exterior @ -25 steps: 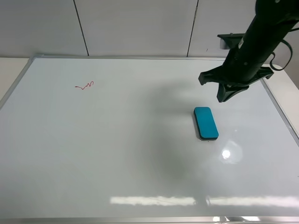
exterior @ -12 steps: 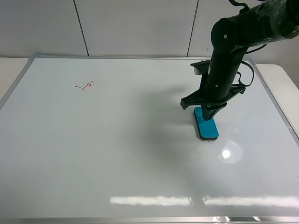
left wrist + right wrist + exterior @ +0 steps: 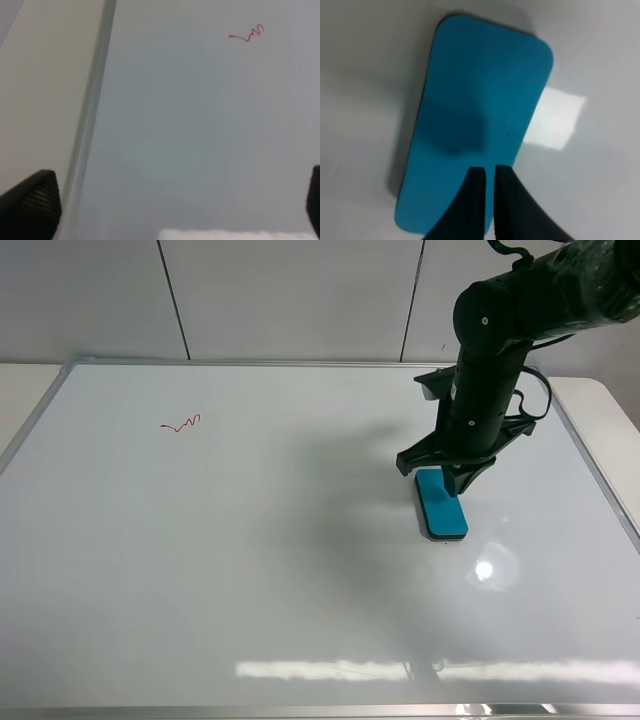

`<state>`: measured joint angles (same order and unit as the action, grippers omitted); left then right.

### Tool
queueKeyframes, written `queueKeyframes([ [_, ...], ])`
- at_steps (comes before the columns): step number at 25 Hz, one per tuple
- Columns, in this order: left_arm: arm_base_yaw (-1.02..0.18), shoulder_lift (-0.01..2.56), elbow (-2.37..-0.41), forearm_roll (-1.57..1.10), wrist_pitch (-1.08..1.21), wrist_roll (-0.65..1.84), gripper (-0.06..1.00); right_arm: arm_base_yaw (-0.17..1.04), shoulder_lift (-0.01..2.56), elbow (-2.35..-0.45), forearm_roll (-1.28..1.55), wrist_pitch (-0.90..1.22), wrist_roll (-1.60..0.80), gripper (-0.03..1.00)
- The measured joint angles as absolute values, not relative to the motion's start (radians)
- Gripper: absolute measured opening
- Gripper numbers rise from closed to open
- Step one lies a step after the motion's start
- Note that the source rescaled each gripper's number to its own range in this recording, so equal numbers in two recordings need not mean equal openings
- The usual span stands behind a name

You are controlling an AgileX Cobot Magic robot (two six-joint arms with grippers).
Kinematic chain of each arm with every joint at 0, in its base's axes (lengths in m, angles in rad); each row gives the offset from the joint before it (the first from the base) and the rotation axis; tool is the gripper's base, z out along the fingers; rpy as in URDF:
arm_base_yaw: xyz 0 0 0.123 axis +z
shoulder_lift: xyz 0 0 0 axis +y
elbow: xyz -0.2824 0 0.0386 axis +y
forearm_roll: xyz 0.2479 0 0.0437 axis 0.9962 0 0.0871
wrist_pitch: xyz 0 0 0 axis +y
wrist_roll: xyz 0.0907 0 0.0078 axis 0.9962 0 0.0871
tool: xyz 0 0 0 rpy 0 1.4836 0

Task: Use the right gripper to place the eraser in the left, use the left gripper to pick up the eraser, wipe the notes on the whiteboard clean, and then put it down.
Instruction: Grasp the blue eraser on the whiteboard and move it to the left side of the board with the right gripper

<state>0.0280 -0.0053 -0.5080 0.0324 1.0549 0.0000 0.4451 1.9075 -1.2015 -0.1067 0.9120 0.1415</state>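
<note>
The teal-blue eraser [image 3: 443,508] lies flat on the whiteboard [image 3: 250,570], right of the middle. My right gripper [image 3: 452,483] points straight down at the eraser's far end. In the right wrist view its jaws [image 3: 489,176] are nearly together over the eraser's top [image 3: 470,100] and hold nothing. The red notes [image 3: 182,424] are at the board's far left. My left gripper [image 3: 180,200] is open and empty, its jaws wide apart above the board near its left frame. The notes [image 3: 247,34] lie ahead of it. The left gripper is out of the exterior view.
The board's silver frame [image 3: 92,125] runs along the left, with the beige table [image 3: 40,90] beyond it. A grey panelled wall [image 3: 290,295] stands behind the board. Lamp glare [image 3: 485,570] sits near the eraser.
My right arm has come down from the back right onto the eraser's far end. The eraser and the notes have not moved.
</note>
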Motion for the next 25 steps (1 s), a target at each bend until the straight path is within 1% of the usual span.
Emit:
queueKeyframes([
  [13,0.028,-0.005,-0.508,0.032,1.055,0.000,1.00,0.445,1.978,-1.202,-0.095,0.817,0.141,0.00],
  [25,0.028,-0.005,-0.508,0.032,1.055,0.000,1.00,0.485,2.032,-1.239,-0.099,0.828,0.104,0.00],
])
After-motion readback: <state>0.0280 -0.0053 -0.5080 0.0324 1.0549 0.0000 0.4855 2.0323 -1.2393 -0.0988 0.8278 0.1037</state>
